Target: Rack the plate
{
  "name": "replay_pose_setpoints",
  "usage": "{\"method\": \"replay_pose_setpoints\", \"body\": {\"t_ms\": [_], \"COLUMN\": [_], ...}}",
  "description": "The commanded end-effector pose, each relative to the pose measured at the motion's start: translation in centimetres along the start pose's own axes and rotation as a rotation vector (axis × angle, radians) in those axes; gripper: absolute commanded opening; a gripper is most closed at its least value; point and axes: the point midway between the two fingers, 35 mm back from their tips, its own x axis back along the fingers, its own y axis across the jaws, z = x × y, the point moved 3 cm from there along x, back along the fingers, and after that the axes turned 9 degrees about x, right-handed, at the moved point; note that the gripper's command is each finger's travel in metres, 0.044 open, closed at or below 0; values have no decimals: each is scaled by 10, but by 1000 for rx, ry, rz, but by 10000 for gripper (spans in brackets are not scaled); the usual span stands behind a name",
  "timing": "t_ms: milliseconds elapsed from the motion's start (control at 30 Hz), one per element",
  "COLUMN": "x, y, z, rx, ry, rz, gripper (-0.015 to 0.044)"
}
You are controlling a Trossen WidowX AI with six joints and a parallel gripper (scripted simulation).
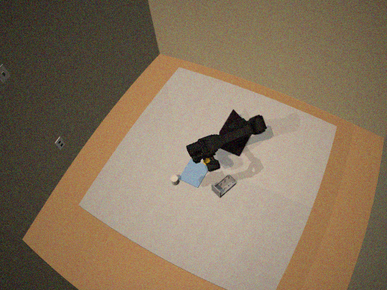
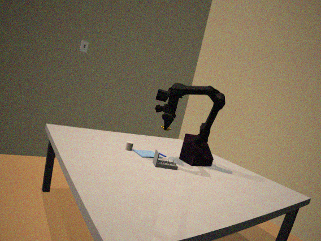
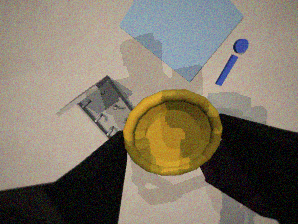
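Note:
The yellow plate (image 1: 206, 160) (image 2: 167, 129) (image 3: 172, 125) is small and round with a raised rim. My gripper (image 1: 207, 162) (image 2: 166, 127) (image 3: 169, 128) is shut on the plate, with one black finger at each side of its rim. The plate is high above the table and looks roughly level in the exterior view. The grey dish rack (image 1: 218, 191) (image 2: 156, 158) (image 3: 105, 90) stands on the table, lower than the plate and off to one side. It has a taller wall at one end and rows of small pegs. The finger contacts are partly hidden in the top and exterior views.
A light blue cloth or sheet (image 1: 193, 174) (image 2: 144, 153) (image 3: 182, 30) lies flat beside the rack. A pale cylinder (image 1: 174, 180) (image 2: 129, 146) stands at its far corner. A blue bar (image 3: 226, 70) (image 2: 162, 155) and a blue round piece (image 3: 241, 46) lie near the sheet.

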Motion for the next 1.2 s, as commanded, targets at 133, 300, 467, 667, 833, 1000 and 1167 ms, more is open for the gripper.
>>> {"method": "replay_pose_setpoints", "body": {"t_ms": [133,300,467,667,833,1000,1167], "x": [-1,-1,-2,-4,-6,-9,-9], "y": [22,35,46,57,64,69,70], "z": [29,48,68,92,112,132,134], "rx": [-266,-437,-608,-813,-983,-1147,-1169], "ry": [9,11,15,21,28,37,38], "rz": [-3,-4,-5,-5,-5,-3,-3], "gripper": [0,0,0,0,0,0,0]}}
